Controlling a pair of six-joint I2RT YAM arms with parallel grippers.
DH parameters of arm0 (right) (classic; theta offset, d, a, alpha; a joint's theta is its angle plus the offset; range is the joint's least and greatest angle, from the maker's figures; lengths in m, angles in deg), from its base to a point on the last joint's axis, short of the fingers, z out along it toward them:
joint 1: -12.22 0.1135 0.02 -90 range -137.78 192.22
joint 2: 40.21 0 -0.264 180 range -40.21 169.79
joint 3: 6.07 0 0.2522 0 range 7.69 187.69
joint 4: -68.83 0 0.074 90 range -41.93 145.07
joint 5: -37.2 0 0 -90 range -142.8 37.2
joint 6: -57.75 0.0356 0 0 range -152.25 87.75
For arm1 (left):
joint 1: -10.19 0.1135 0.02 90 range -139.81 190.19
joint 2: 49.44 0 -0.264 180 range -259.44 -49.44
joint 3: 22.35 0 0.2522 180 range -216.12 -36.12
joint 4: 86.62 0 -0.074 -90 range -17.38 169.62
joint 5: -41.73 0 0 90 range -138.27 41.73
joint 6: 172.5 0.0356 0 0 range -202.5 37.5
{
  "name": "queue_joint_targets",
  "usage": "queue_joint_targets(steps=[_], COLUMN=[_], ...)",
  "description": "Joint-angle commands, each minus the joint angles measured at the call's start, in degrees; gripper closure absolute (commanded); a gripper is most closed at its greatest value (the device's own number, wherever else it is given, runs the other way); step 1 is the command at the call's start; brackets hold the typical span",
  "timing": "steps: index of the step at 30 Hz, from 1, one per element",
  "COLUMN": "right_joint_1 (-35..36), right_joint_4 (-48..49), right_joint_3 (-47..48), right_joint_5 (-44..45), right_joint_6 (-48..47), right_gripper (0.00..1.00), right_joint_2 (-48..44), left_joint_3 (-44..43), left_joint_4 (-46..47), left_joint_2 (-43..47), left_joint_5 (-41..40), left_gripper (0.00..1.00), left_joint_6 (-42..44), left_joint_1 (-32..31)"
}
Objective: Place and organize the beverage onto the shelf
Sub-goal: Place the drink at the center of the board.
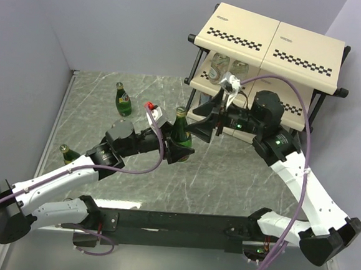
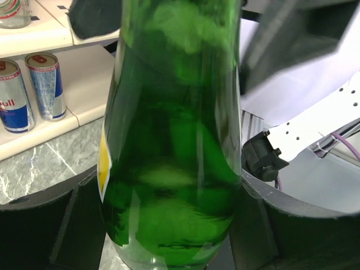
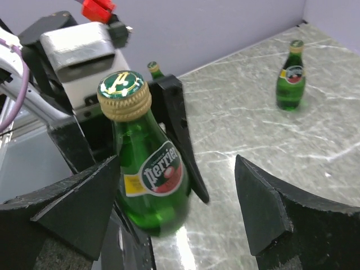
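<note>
right wrist view has the green bottle (image 3: 149, 180), pinched low by the left hand (image 1: 180, 150) over the mid counter (image 3: 270, 146) short of the shelf (image 1: 275, 39), off-centre inside the spread right hand (image 3: 175, 169), which should centre on its body before squeezing.

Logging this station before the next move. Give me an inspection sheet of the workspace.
Surface: marbled grey tabletop.
Job's things: held green bottle; far green bottle and near green bottle upright on the tabletop; clear bottles on the middle tier of the shelf; two cans on a lower tier.
Clutter: nothing seen.
Grippers: left gripper fingers shut on the held green bottle; right gripper open, fingers either side of it.
Cables: purple cable looping off each wrist.
Surroundings: plain lilac walls.
</note>
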Motion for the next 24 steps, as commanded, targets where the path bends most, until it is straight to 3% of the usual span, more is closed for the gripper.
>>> queue_joint_targets(steps=[1,14,19,23,24], right_joint_1=[2.3,3.9,4.1,4.4,4.2], right_joint_4=[4.2,4.6,6.1,5.9,5.4], right_joint_3=[-0.3,-1.2,-3.8,-4.0,-3.9], right_joint_5=[3.3,1.0,1.3,0.3,-0.5], right_joint_6=[1.2,1.4,0.8,0.2,-0.2], right_gripper=[0.12,0.13,0.18,0.32,0.42], right_joint_2=[1.2,2.5,3.3,4.3,4.8], left_joint_3=[-1.5,-1.2,0.0,1.0,1.0], left_joint_4=[13.6,17.1,19.6,21.0,21.3], left_joint_2=[0.1,-3.2,-4.9,-6.7,-7.1], left_joint_5=[0.0,-0.1,-0.6,-1.1,-1.2], left_gripper=[1.00,1.00,1.00,1.00,1.00], left_joint_6=[-0.7,-1.1,-0.8,-0.2,-0.3], left_joint_1=[-0.9,-1.2,-1.7,-2.2,-2.2])
